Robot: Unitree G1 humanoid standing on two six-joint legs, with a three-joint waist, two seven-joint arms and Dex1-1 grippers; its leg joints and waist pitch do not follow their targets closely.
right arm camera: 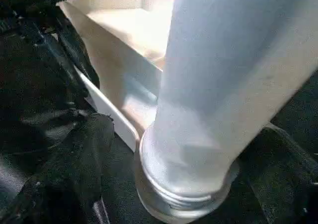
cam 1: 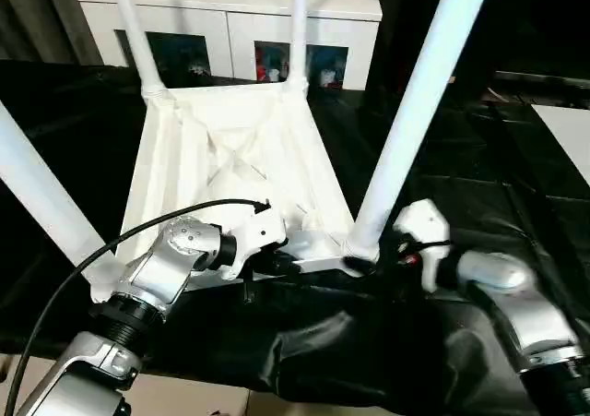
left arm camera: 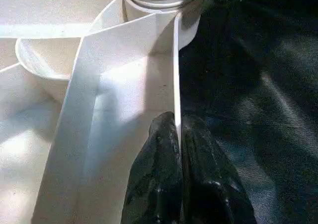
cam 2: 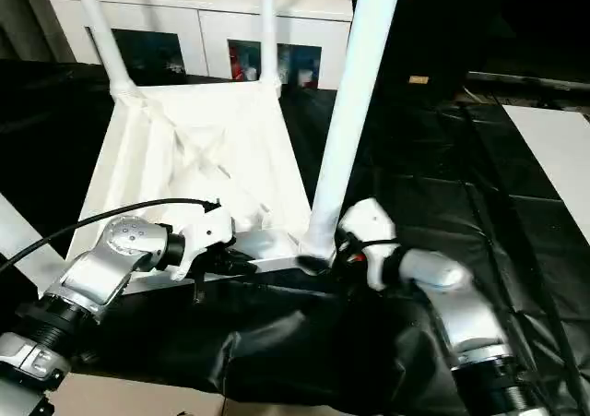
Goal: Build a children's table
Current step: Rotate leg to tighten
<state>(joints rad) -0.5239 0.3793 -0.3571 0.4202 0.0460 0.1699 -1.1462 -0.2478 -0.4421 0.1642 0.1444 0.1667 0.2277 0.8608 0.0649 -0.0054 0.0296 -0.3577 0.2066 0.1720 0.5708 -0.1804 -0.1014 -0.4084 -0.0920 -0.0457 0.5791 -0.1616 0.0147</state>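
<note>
Left gripper (left arm camera: 177, 134): fingers pressed together on the thin near rim wall of the tabletop (cam 1: 235, 172), one finger each side of it, clamping the edge a little inboard of the near-right corner. Right gripper (cam 1: 387, 250): jaws spread wide around the base of the near-right leg (cam 1: 419, 102), one finger (right arm camera: 64, 184) on either side of the tube just above its threaded collar; contact with the tube cannot be confirmed, so it reads as loosely bracketing, not squeezing.

Children's table lies inverted on the black sheet (cam 1: 433, 158), ribbed underside up, just in front of both forearms. White cabinet (cam 1: 230, 15) stands beyond its far edge.

Progress: all four legs stand in their corner sockets — near-left leg (cam 1: 41, 199), far-left leg (cam 1: 134, 33), far-right leg (cam 1: 299, 24), plus the near-right one. Judgement: assembly nearly complete. Thread ridges are visible above the near-right socket, so that leg may not be fully screwed home. Remaining, as far as can be judged: finish seating it, then turn the table upright.

Orientation: tabletop's long axis runs away from the robot toward the cabinet. Legs point upward, splaying slightly outward.
</note>
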